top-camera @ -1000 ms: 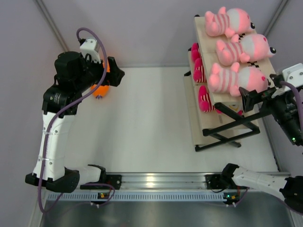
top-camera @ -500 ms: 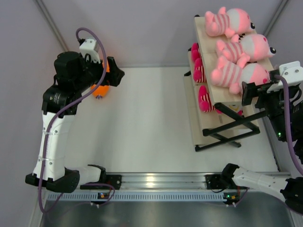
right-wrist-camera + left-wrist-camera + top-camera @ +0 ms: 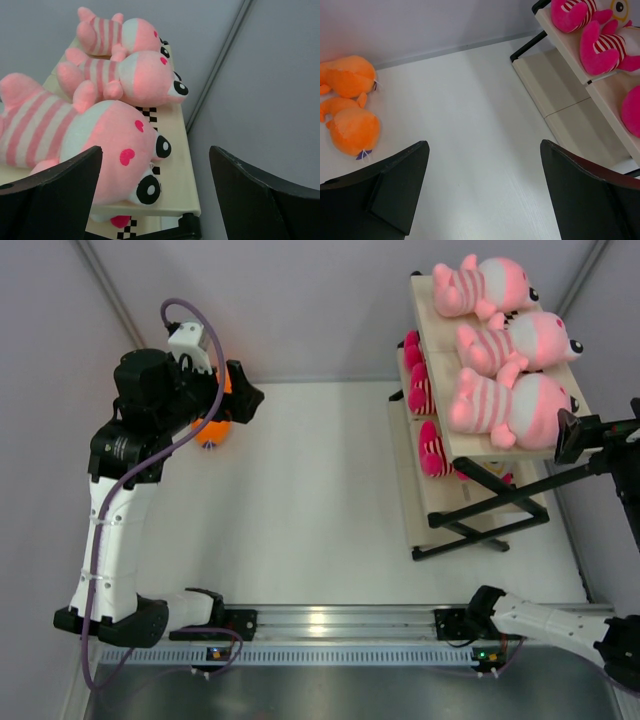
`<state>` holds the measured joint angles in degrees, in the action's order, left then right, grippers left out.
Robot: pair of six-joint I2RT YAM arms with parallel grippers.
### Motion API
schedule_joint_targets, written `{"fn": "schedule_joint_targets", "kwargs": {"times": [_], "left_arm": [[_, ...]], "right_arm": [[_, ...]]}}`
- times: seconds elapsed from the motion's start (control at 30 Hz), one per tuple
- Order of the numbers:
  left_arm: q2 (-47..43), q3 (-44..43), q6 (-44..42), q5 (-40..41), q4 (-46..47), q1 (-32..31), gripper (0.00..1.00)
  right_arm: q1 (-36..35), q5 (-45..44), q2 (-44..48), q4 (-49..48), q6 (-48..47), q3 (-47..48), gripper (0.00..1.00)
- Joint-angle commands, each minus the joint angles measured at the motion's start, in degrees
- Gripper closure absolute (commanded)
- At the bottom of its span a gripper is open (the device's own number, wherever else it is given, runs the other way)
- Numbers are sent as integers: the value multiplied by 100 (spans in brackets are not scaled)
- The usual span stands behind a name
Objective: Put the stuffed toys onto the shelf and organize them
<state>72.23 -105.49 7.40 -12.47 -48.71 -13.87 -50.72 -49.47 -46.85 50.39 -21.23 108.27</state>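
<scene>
1. Pale-pink plush lines the top board of the tiered rack of light wooden boards on a black crossed metal frame point(image 3: 432, 325), at the upper right of the overhead view. The far pale-pink striped toy point(image 3: 480, 285), the middle pale-pink striped toy point(image 3: 515, 340) and the near pale-pink striped toy point(image 3: 510, 405) lie side by side. Their heads point toward the right edge of the frame.
2. A black-and-white checkered strip point(image 3: 150, 114) runs along that board under their faces.
3. On the tier below I see smaller hot-pink plush toys with striped bodies point(image 3: 420, 390), partly tucked under the top board.
4. My right gripper point(image 3: 155, 155) sits at the right edge of the overhead view, just beside the near toy's head. In its wrist view the fingers are spread wide with nothing held, and the toy lies on the board beyond them.
5. My left gripper point(image 3: 484, 150) hangs over the white table point(image 3: 320, 490) at the upper left of the overhead view, fingers wide apart and empty.
6. Two plain orange plush toys point(image 3: 352, 127) lie close together on the table by the back wall, at the left of the left wrist view. In the overhead view the arm hides most of them.
</scene>
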Motion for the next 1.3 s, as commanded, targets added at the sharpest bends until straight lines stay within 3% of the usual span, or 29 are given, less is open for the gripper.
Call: {"fn": "schedule_joint_targets", "kwargs": {"times": [0.0,0.23,0.47,0.57,0.67,0.93,1.13,1.17,1.27], "left_arm": [[-147,37,34,-80,151,68,1],[-191,116,-106,-89,151,104,1],[335,731,-1213,754,195,112,2],[897,1038,-1530,1586,458,174,4],[1643,1031,-1776,1861,748,472,5],[4087,91,-2470,3652,968,780,4],[5450,-735,-2603,4050,1030,894,5],[5521,-762,-2638,4129,1039,895,7],[5574,-675,-2638,4095,1109,938,37]], "right_arm": [[-70,-185,-307,314,49,151,11],[-87,-133,-298,568,198,221,12],[-78,175,-597,438,-47,748,10],[-78,245,-763,366,-267,871,9],[-78,455,-896,357,-399,880,8],[-78,808,-738,173,-627,327,5],[-87,940,-650,173,-566,326,5],[-87,957,-641,181,-549,326,5],[-87,1036,-606,243,-470,326,5]]}}
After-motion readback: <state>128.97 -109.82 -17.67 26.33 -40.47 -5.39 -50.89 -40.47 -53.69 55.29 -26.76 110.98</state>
